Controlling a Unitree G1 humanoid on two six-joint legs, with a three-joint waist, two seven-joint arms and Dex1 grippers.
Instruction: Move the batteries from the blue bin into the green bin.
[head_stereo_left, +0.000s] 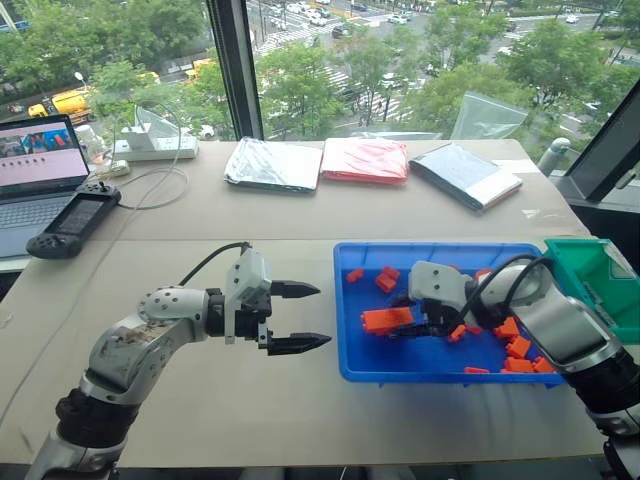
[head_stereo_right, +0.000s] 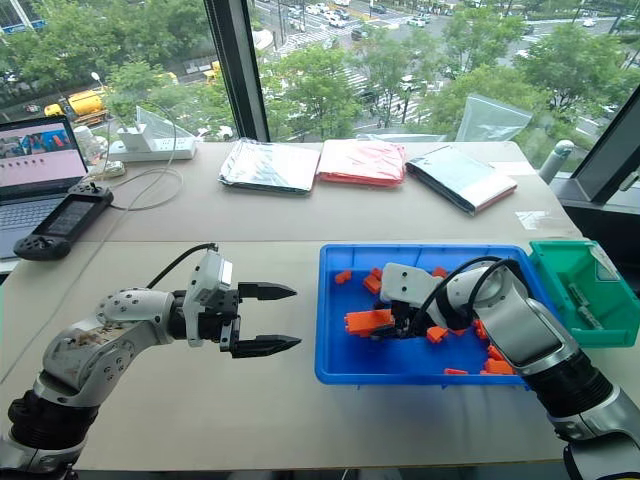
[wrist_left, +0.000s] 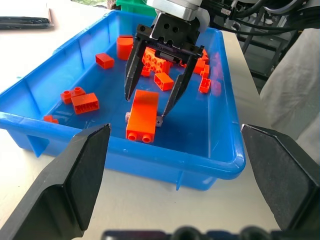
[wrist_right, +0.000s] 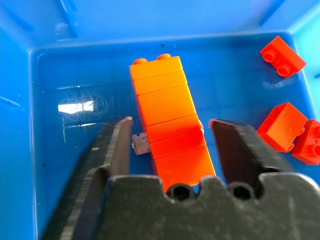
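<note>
The long orange block (wrist_left: 142, 114), built of stacked studded bricks with a small grey stub at one side, lay flat on the floor of the blue bin (head_stereo_left: 350, 365), toward its near-left part; the stub appeared to be a battery lying under it. Shorter orange bricks (head_stereo_left: 518, 350) lay scattered across the rest of the tray. The right gripper (wrist_left: 150, 103) reached down into the bin with its jaws straddling the block, one finger on each long side; a narrow gap showed on both sides in the right wrist view, so the jaws were partly apart and not clamped. The next move would call for moving away from the block and leaving it in the tray; only batteries belonged in the green bin (head_stereo_left: 588, 280), which stood just beside the tray's far-right corner on the worktop (head_stereo_left: 230, 400). The left gripper (head_stereo_left: 297, 317) hovered over the worktop beside the tray's left wall, jaws wide apart and empty, pointing toward the bin.
</note>
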